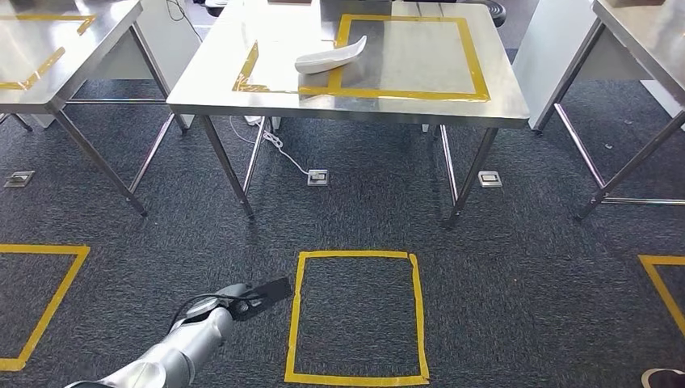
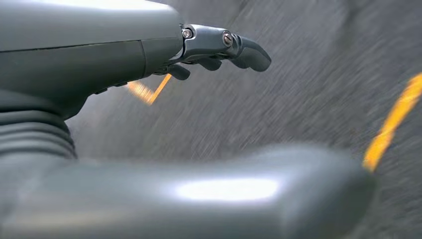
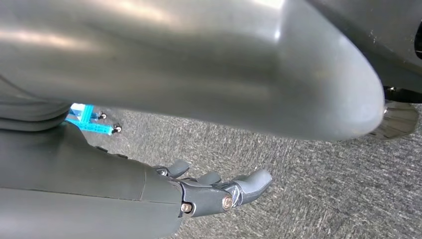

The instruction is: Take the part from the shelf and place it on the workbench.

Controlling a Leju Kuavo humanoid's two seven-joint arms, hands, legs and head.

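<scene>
The white curved part sits on the workbench at top center, across the yellow tape frame. Looks like light, stiff, slick plastic, so I'd grab its thick middle. My left hand and right hand hang loose, fingers apart, holding nothing.

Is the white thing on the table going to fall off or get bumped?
Probably not by itself, but two things could go wrong. The white part lies across the yellow tape outline on the steel workbench, not inside it, so it may count as misplaced. Also, both hands look empty: the left hand hangs low over the carpet, and the right hand too. If the robot steps forward, a swinging arm might hit a table leg.
</scene>
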